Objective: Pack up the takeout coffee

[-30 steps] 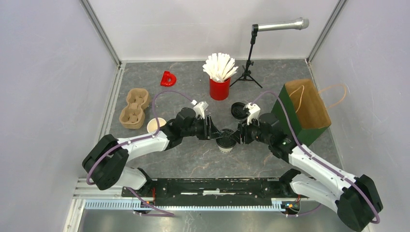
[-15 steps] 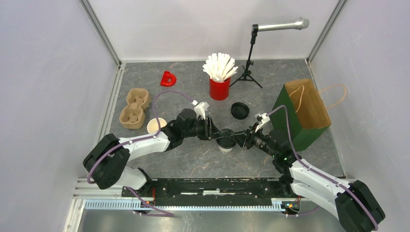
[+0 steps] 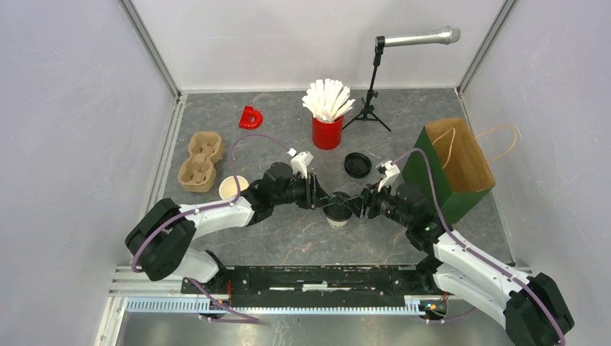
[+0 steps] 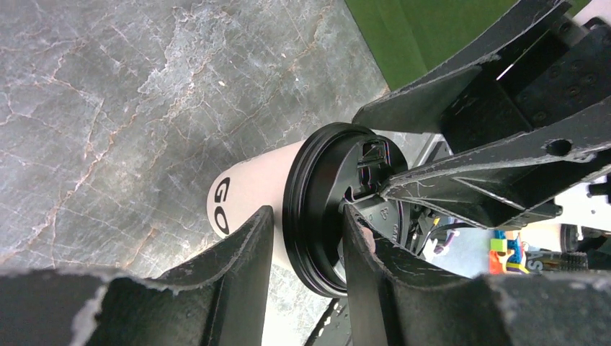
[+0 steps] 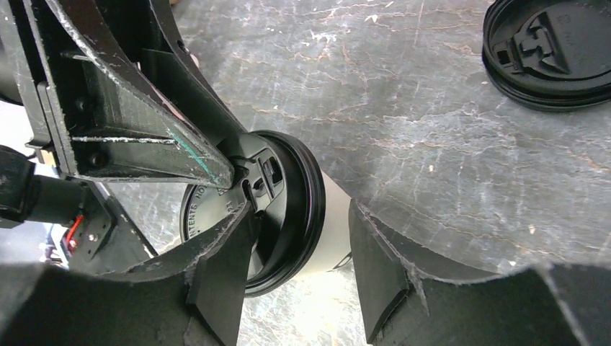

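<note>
Small white tapered paper cup, round black plastic lid fitted: mid-surface, toward the front edge.
Left gripper: jaws half closed, pinching the lid's rim.
Right gripper: jaws loosely apart, straddling the opposite rim.

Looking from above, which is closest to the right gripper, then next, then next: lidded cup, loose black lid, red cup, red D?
From the right gripper:
1. lidded cup, at its fingertips
2. loose black lid, just behind
3. red cup, farther back
4. red D, far back left
</note>
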